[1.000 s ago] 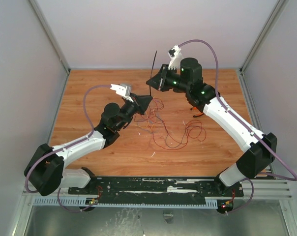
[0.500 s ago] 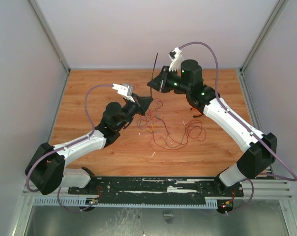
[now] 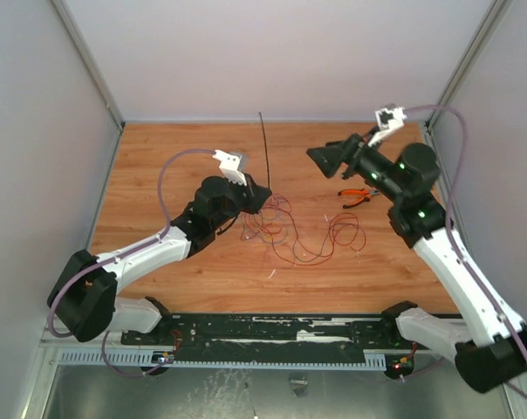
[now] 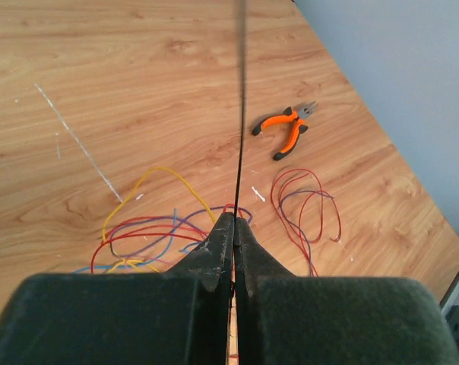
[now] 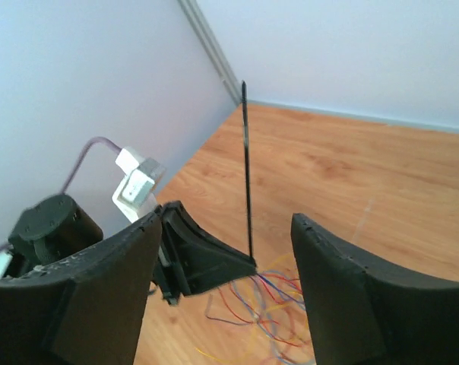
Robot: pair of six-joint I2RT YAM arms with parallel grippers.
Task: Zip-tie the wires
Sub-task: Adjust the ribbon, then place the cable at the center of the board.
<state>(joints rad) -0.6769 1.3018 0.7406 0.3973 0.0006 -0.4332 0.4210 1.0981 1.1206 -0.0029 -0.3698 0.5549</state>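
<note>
Cabling (image 3: 163, 175) in lilac is arching over the left arm, which is reaching from the near left corner toward the middle of the wooden table (image 3: 159, 140). The left gripper (image 3: 263, 197) is pinching its jaws fully together on the lower end of the zip tie (image 3: 264, 148). The black strip is standing straight up out of the fingertips (image 4: 223, 228), and its free end is pointing toward the back wall.

Just below and to the right of that grip, the wires (image 3: 290, 229) are lying loose on the wood. Red, yellow, blue and purple-grey strands are curling under the closed fingers, and a separate red loop (image 4: 305, 205) is resting farther right. Whether the zip tie is passing around any strand cannot be told.

Further right, the right gripper (image 3: 321, 160) is hovering above the table with its jaws standing wide apart and nothing between them. It is facing the upright strip but is keeping well apart from it. In the right wrist view the zip tie is showing between the two dark fingers (image 5: 115, 289), against the table and back wall behind it.

The orange-handled pliers (image 3: 358, 195) are lying flat on the table, below the right gripper and near the red loop.
</note>
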